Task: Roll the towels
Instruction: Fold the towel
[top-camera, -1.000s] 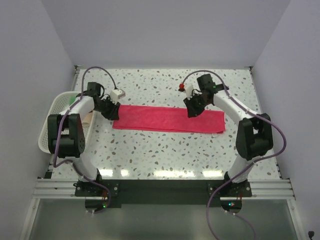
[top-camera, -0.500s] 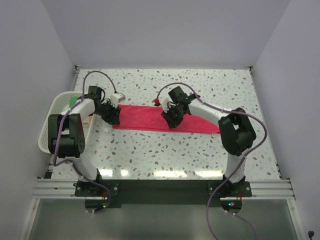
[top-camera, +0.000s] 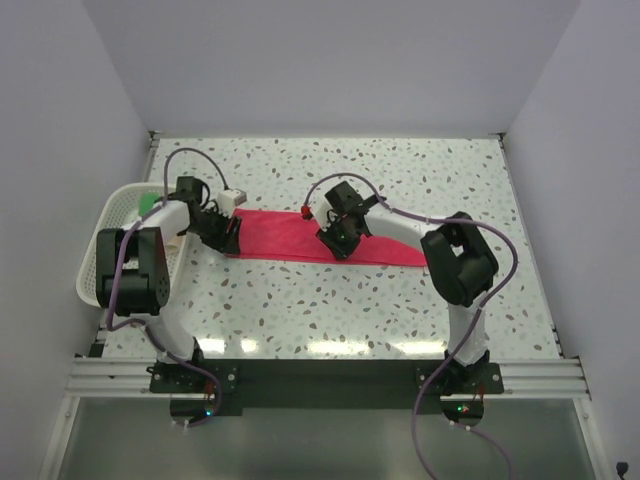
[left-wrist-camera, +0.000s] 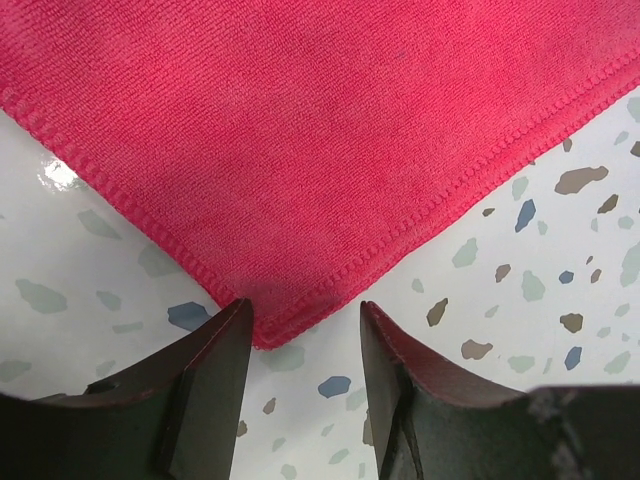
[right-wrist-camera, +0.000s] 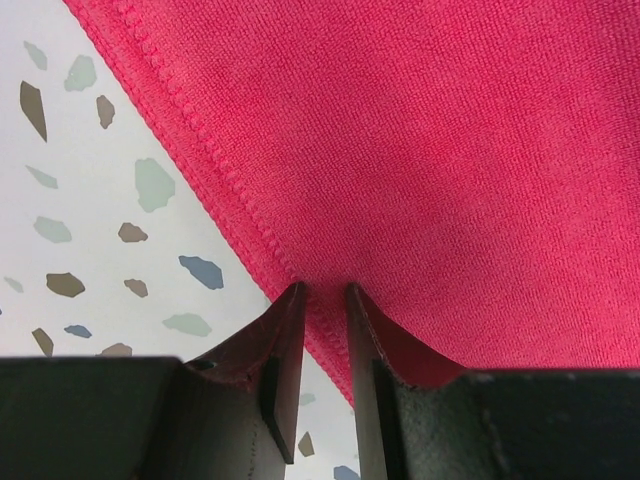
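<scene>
We see a white tabletop speckled with grey and brown chips (top-camera: 400, 300), and on it a long pink-red cloth towel (top-camera: 280, 236) lies flat across the middle, running left to right. At the table's left edge stands a white plastic mesh basket (top-camera: 115, 205), and a bit of a bright green towel (top-camera: 147, 202) shows inside it.

The left gripper (left-wrist-camera: 305, 318) hangs low over the left end of the pink-red towel. Its jaws are spread, and a stitched corner of the cloth lies on the table in the gap between them, touching neither finger as far as we can see.

The right gripper (right-wrist-camera: 325, 295) is down at a hemmed edge of the same towel, around the middle of its length. Its jaws stand only a narrow slit apart, and the hem runs in at the tips. We cannot tell whether they nip the cloth.
</scene>
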